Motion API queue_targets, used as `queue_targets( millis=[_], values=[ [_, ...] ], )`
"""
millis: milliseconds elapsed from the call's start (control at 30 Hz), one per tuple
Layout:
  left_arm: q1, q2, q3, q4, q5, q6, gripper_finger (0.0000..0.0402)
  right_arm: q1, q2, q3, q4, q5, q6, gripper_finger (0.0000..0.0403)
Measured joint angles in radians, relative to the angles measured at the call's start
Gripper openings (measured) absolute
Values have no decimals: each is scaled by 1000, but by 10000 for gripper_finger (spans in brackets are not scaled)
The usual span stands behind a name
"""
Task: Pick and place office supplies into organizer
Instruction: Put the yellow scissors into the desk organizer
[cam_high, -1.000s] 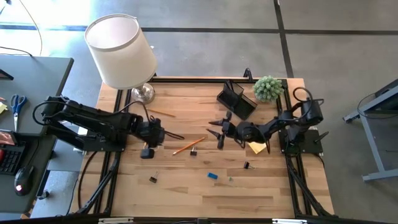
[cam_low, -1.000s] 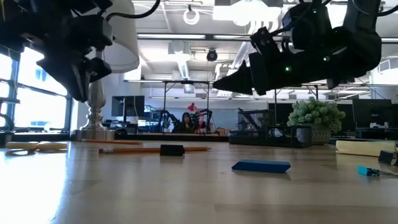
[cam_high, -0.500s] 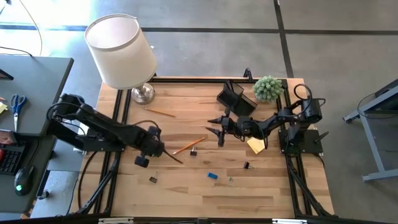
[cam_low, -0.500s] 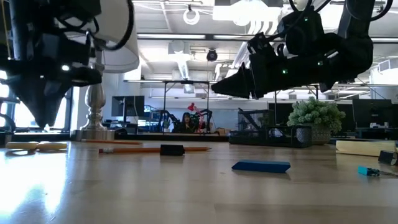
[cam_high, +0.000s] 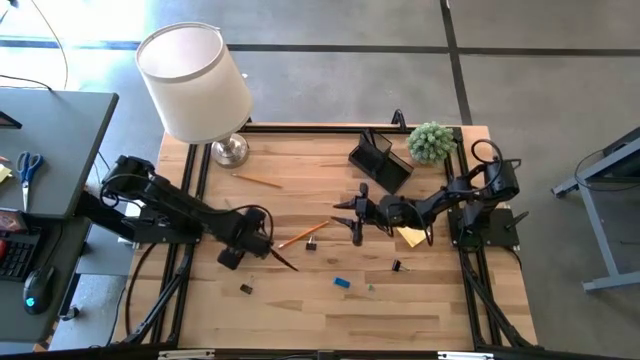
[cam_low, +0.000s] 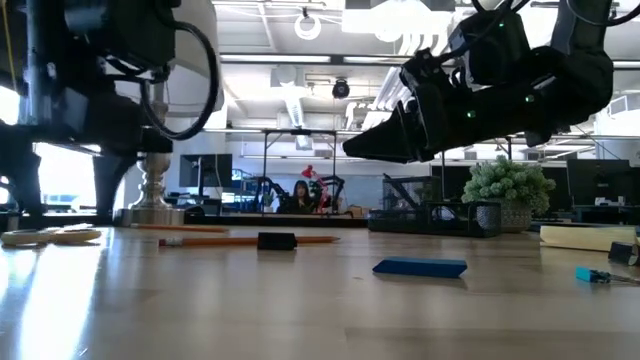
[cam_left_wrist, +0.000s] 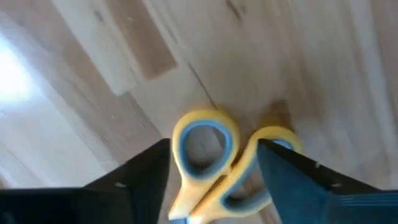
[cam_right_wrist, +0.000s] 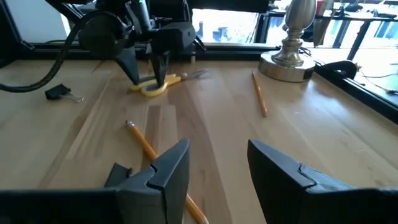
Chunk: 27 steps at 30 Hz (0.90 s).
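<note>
The yellow-handled scissors (cam_left_wrist: 214, 155) lie flat on the wooden table at its left middle. In the low view the scissors (cam_low: 50, 237) show at the far left. My left gripper (cam_high: 250, 238) points straight down over the scissors' handle loops, open, one finger on either side of them; seen from across the table, the left gripper (cam_right_wrist: 149, 78) stands astride the scissors (cam_right_wrist: 155, 87). My right gripper (cam_high: 347, 212) hovers level above the table's middle, open and holding nothing. The black organizer (cam_high: 380, 160) stands at the back of the table, just right of centre. Orange pencils (cam_high: 300, 235) and a blue eraser (cam_high: 342, 283) lie loose. My left gripper comes from above, its open fingers (cam_left_wrist: 146, 171) set outside the two yellow handle loops (cam_left_wrist: 205, 140) of the scissors, which lie flat on the table. I cannot tell whether either finger touches a loop.
A white-shaded lamp (cam_high: 195, 80) stands at the far left and a small green plant (cam_high: 432, 140) at the far right. A second pencil (cam_high: 258, 180), a yellow sticky-note pad (cam_high: 410, 236) and black clips (cam_high: 246, 289) (cam_high: 398, 265) lie about the table.
My left gripper has moved toward the table's near edge and down to the scissors, tipping until it points straight down, and its fingers have opened in the last half second. The scissors have stayed on the table.
</note>
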Motion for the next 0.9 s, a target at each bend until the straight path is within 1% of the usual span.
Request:
queue_targets(
  millis=[100,167,233,367,500,633,767,900],
  values=[
    [-3,-1,45,-120,8,35,250,0,0,0,-8,3,0,155],
    [-1,-2,63,-173,3,36,246,-1,0,0,-12,4,0,155],
    [0,-2,67,-190,1,41,235,-1,0,0,-29,4,2,155],
    [-2,-2,67,-159,0,89,205,0,0,0,-54,3,16,155],
    [-1,-2,67,-153,-1,166,172,1,0,0,-63,-3,32,155],
    [-1,-3,50,-141,-2,246,148,13,0,0,-66,-1,37,155],
    [-2,-3,1,-90,-2,282,139,29,0,0,-69,1,54,155],
    [-1,-3,-34,-24,-13,312,143,53,0,0,-80,41,56,155]
  ],
)
